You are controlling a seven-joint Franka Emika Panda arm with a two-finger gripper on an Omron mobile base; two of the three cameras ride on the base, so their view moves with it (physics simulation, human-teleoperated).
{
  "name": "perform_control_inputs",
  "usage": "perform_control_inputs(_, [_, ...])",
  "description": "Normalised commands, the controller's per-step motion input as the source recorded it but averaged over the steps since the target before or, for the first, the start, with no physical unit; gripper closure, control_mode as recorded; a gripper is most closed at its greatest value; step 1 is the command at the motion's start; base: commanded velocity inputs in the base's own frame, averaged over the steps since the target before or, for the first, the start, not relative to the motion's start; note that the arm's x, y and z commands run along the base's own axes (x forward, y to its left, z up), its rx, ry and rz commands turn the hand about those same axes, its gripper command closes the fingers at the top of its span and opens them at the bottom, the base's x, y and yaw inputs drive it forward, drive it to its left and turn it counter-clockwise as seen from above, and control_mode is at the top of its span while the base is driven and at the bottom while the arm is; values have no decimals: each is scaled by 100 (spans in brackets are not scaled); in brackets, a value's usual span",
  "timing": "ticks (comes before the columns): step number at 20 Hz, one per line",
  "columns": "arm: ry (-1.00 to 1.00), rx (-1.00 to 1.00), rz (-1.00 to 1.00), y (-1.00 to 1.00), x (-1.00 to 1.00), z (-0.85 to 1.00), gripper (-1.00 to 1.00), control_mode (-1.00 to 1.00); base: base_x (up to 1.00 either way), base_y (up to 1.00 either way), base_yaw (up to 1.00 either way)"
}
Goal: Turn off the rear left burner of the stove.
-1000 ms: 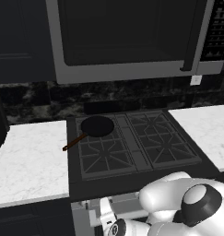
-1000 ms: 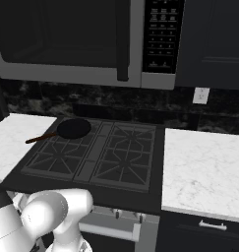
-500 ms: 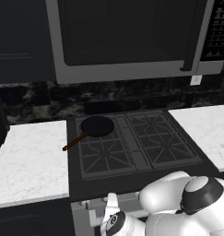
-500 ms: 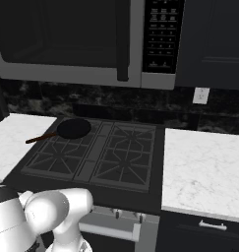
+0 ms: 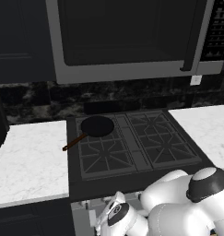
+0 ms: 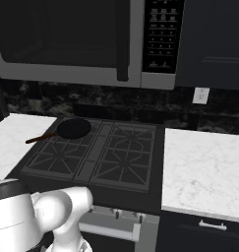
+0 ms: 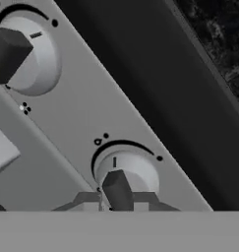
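Observation:
The stove (image 5: 134, 159) is a black gas range with four grated burners. A black frying pan (image 5: 97, 126) with a brown handle covers most of the rear left burner (image 6: 95, 132). My gripper (image 7: 117, 199) is low, right against the steel front panel (image 7: 155, 98), with its two fingertips on either side of the dark ridge of a silver knob (image 7: 127, 170), shut on it. A second knob (image 7: 25, 54) sits further along the panel. My hand (image 5: 115, 213) hangs below the stove's front edge.
A big grey-framed microwave (image 5: 127, 41) hangs over the range. White marble counters (image 5: 30, 156) (image 6: 204, 167) flank the stove. Small knobs (image 6: 116, 212) and a bar handle (image 6: 108, 232) line the front. My white arm (image 6: 52, 211) fills the near foreground.
The hand has shifted and rolled slightly at the stove's front panel. The pan and the stove have not moved.

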Motion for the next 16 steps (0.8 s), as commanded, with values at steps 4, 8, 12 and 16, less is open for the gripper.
perform_control_inputs(4, [5, 55, -23, 0, 41, 26, 100, -100, 0, 0, 0])
perform_control_inputs(8, [3, 55, -26, 0, 39, 18, 100, -100, 0, 0, 0])
perform_control_inputs(12, [4, 56, -28, 0, 48, 25, 100, -100, 0, 0, 0])
perform_control_inputs(16, [4, 55, -28, 0, 52, 29, 100, -100, 0, 0, 0])
